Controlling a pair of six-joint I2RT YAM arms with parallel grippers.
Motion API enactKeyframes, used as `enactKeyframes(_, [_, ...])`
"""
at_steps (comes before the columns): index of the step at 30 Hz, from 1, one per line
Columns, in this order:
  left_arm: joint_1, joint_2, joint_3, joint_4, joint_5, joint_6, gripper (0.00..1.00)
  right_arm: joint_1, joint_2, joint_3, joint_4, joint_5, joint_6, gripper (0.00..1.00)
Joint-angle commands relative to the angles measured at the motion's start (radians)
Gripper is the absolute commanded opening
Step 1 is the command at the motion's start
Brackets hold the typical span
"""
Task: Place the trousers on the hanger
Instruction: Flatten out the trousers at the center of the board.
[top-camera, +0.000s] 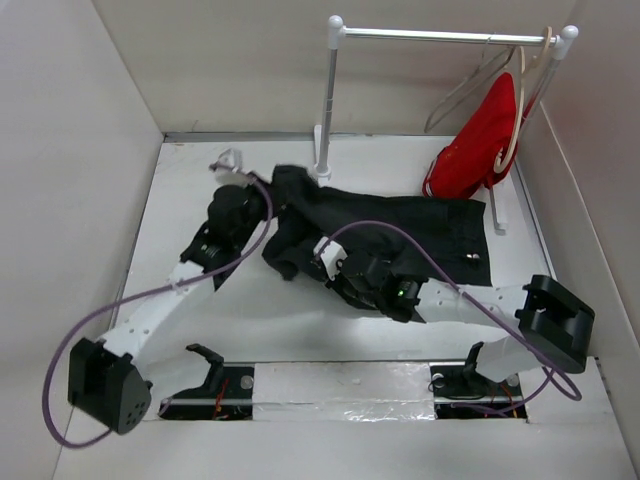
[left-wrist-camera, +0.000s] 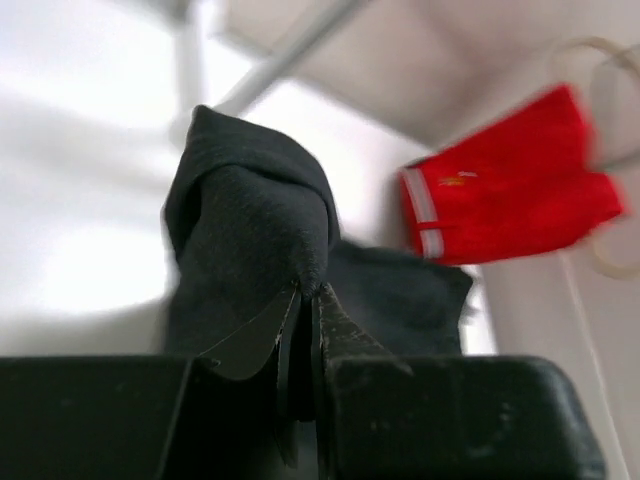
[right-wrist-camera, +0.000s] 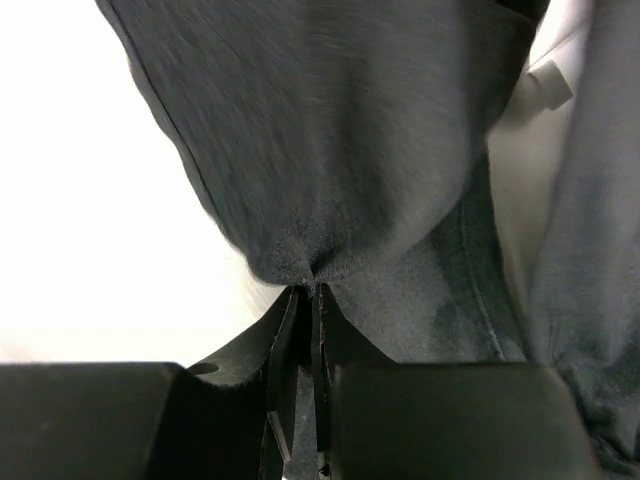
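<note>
Black trousers (top-camera: 420, 225) in L pincer (left-wrist-camera: 305, 292), R pincer (right-wrist-camera: 305, 290) (both tight)

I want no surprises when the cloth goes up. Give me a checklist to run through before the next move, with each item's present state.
1. Hold of the left gripper on the trousers: ok, jaws shut on a bunch of black fabric.
2. Hold of the right gripper on the trousers: ok, jaws shut on a fold.
3. Trousers off the table: not ok, most of the cloth lies on it.
4. The hanger located: ok, it hangs on the rail beside the red garment.
5. The hanger free of the beige hanger: cannot tell, they overlap near the rail.
</note>
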Motion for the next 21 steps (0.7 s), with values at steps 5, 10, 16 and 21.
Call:
enactKeyframes(5, [-0.280,0.305,0.286,-0.257,-0.336,0.209,0.44,-0.009,-0.117,-0.060,0.047,0.010,0.027,0.02])
enactKeyframes(10, [-0.298,0.333,0.177,-0.224,-0.318,0.190,0.70,-0.009,-0.162,-0.111,-0.020,-0.012,0.052,0.00])
enactKeyframes(16, [-0.234,0.156,0.019,-0.163,-0.362,0.113,0.70,0.000,-0.179,-0.151,-0.061,-0.123,0.044,0.00])
enactKeyframes(21, [-0.083,0.017,-0.181,-0.054,-0.339,0.007,0.70,0.062,-0.127,-0.125,-0.150,-0.186,0.012,0.00])
